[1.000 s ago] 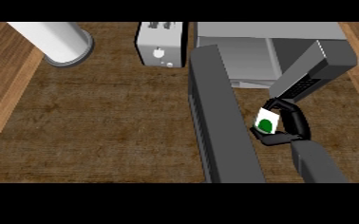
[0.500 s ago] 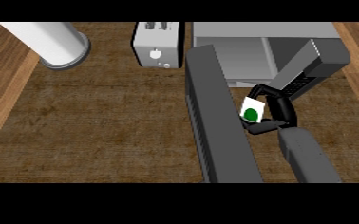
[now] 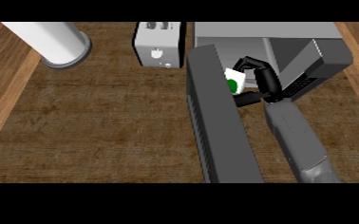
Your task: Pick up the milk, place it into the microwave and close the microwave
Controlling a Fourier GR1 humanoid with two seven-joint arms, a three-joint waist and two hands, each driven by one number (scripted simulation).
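Wood-grain counter (image 3: 105,133) fills the left and lower part of what we see from the head view, with a paler wooden strip running along its far left edge. At the upper left we find a white cylinder (image 3: 60,42) standing on a grey round base. To its right, at the back of the counter, sits a white toaster (image 3: 160,51), slots on top. Next we meet the microwave door (image 3: 221,128) — a long dark grey slab swung open, reaching from beside the toaster down toward the lower edge. Just right of the door's upper part is the milk (image 3: 235,80), a small white carton with a green mark, tilted and close against the door, in front of the microwave (image 3: 280,40) opening. Our right hand (image 3: 263,78) has its black fingers curled over the carton's top and its thumb under it — so the carton is held. The grey forearm runs down to the lower right. We see no left hand.
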